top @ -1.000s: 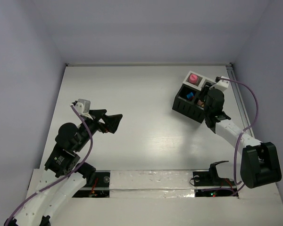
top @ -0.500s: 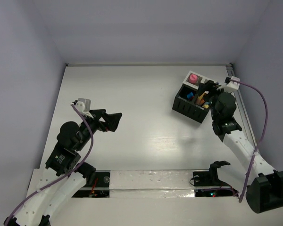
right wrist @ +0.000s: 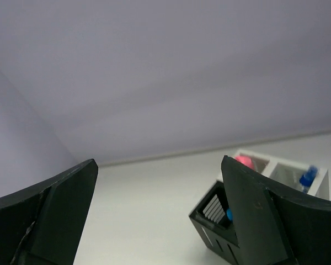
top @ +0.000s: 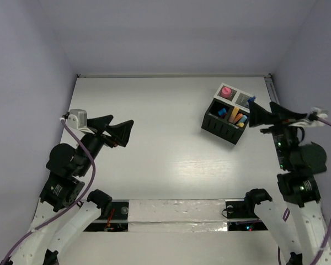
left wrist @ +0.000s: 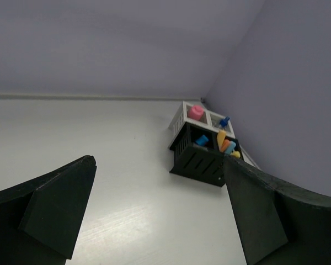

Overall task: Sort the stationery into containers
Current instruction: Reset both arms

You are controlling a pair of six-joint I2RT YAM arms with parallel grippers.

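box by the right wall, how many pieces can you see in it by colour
pink piece: 1
dark blue piece: 1
light blue pieces: 2
yellow sticks: 2
orange stick: 1
total showing in the box: 7

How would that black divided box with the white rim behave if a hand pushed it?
Probably slides easily: the small black divided box looks like light slotted plastic on a smooth white table. Tipping seems unlikely: it sits low and wide. The leaning orange and yellow sticks may shift.
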